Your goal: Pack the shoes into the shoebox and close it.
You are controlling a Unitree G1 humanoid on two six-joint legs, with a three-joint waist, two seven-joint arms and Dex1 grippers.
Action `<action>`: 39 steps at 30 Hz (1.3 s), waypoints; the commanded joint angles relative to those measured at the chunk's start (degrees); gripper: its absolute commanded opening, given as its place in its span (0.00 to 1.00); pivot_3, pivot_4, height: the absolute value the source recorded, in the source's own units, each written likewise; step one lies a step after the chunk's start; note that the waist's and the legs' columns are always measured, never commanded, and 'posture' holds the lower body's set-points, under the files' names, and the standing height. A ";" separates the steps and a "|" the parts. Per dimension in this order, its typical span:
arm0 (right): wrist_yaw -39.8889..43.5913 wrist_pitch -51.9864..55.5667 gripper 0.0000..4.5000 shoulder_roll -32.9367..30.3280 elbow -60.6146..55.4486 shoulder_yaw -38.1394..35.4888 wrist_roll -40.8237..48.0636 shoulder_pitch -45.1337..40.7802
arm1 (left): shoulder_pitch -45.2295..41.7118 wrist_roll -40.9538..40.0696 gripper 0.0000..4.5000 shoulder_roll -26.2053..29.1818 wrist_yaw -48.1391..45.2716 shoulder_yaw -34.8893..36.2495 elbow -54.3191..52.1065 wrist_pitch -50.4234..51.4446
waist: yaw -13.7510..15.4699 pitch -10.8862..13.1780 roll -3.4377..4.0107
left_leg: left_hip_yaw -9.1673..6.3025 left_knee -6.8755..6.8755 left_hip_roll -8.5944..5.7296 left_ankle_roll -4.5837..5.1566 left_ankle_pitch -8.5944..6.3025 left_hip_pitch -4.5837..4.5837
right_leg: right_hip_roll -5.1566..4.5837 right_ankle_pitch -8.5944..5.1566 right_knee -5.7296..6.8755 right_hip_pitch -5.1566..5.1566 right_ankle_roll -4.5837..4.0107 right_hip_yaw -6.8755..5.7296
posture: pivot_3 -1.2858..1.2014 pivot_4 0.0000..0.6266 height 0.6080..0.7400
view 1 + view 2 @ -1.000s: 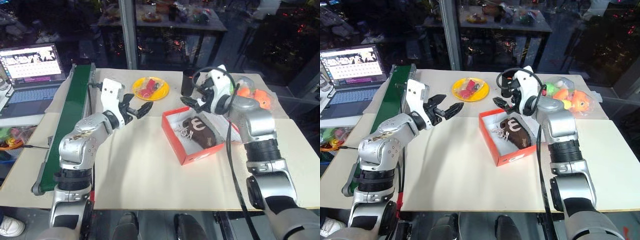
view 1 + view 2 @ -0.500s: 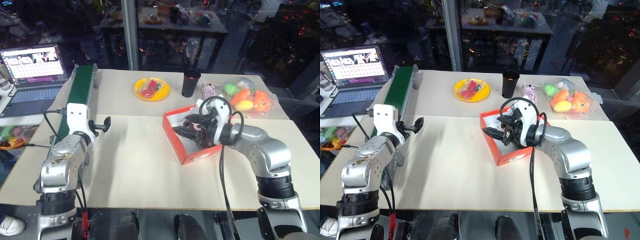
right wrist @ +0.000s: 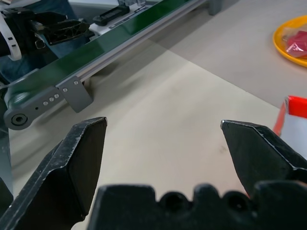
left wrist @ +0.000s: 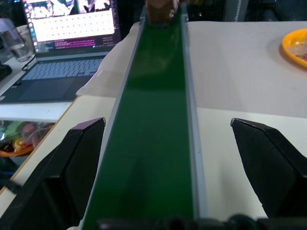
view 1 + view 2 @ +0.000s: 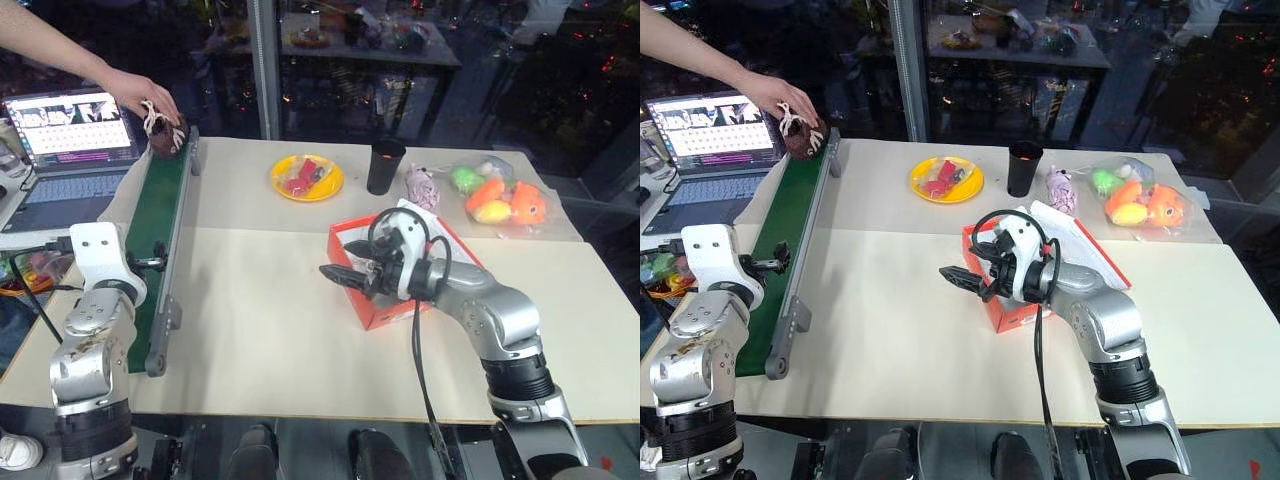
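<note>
Pale tabletop [image 5: 270,330] carries the red-orange shoebox [image 5: 375,305] right of centre, its long axis running diagonally from the far left toward the near right. One dark shoe [image 5: 165,133] sits at the far end of the green conveyor [image 5: 160,225], under a person's hand [image 5: 135,92]. Right gripper [image 5: 340,277] hovers just left of the shoebox, fingers apart. Left gripper [image 4: 168,167] faces along the conveyor, fingers spread.

My table [image 5: 260,330] carried the shoebox [image 5: 372,306], a green conveyor [image 5: 160,230], a yellow plate [image 5: 307,177], a dark cup [image 5: 382,166] and bagged toys [image 5: 495,196].
</note>
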 commanded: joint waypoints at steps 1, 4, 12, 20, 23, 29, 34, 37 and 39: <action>0.49 -2.72 0.99 0.22 -0.26 0.16 -0.60 -2.26 | 0.62 0.89 1.00 -2.52 2.02 0.03 0.53 -2.59 | 0.02 0.00 -0.01 | -0.01 0.00 0.00 -0.04 -0.02 0.00 | 0.00 0.00 0.00 0.00 0.00 -0.01 | 0.52 0.24 0.97; 0.17 -2.65 0.99 0.48 -0.43 -0.02 -0.64 -2.33 | 0.82 1.31 1.00 -3.23 2.66 0.21 1.50 -3.66 | -0.04 0.00 -0.01 | -0.01 0.00 0.00 -0.15 -0.09 -0.01 | 0.01 0.00 0.02 0.00 0.00 -0.02 | 0.52 0.24 0.97; -1.86 -2.09 0.99 1.57 -2.20 0.50 -0.94 -2.32 | -2.51 1.96 1.00 1.06 -0.35 1.54 11.71 -11.24 | -0.07 0.00 -0.01 | -0.02 0.00 0.00 -0.18 -0.11 0.00 | 0.02 0.01 0.03 -0.02 0.00 -0.02 | 0.52 0.24 0.97; -2.31 -1.64 0.99 1.54 -2.56 1.29 -1.40 -3.59 | -8.16 1.49 1.00 6.02 -7.07 0.11 24.50 -20.42 | -0.03 0.00 -0.01 | 0.00 -0.01 0.00 -0.20 -0.13 -0.01 | 0.00 0.01 0.01 -0.02 0.00 -0.04 | 0.52 0.24 0.97; -2.35 -1.43 0.99 1.38 -2.60 1.22 -1.35 -3.77 | -10.05 1.67 1.00 6.85 -8.25 -0.29 28.08 -22.11 | 0.02 0.00 -0.01 | 0.00 -0.01 0.00 -0.22 -0.13 -0.02 | 0.00 0.01 0.02 -0.02 0.00 -0.06 | 0.52 0.24 0.97; -2.72 -1.49 0.99 0.99 -2.18 1.16 -1.72 -3.57 | -14.01 1.98 1.00 7.97 -9.38 -1.06 35.61 -24.27 | -0.03 0.00 -0.01 | 0.00 -0.02 0.01 -0.21 -0.12 -0.02 | 0.00 0.01 0.03 -0.02 0.01 -0.07 | 0.52 0.24 0.97; -2.95 -1.24 0.99 0.32 -2.29 1.21 -1.95 -3.05 | -16.61 1.92 1.00 8.61 -9.86 -1.25 40.29 -25.90 | -0.03 0.00 -0.01 | 0.00 -0.02 0.01 -0.20 -0.11 -0.02 | 0.01 0.01 0.03 -0.03 0.01 -0.08 | 0.52 0.24 0.97; -3.13 -0.73 0.99 -0.40 -2.49 1.32 -2.26 -2.76 | -17.00 1.48 1.00 8.30 -9.90 -1.23 40.43 -25.49 | -0.03 0.00 -0.01 | 0.00 -0.01 0.01 -0.20 -0.11 -0.02 | 0.01 0.01 0.03 -0.03 0.01 -0.08 | 0.52 0.24 0.97; -3.13 -0.55 0.99 -0.74 -2.51 1.45 -2.43 -2.62 | -17.14 1.47 1.00 8.23 -10.03 -1.41 40.45 -25.55 | -0.04 0.00 -0.01 | 0.00 -0.02 0.01 -0.20 -0.12 -0.03 | 0.00 0.01 0.01 -0.03 0.02 -0.07 | 0.52 0.24 0.97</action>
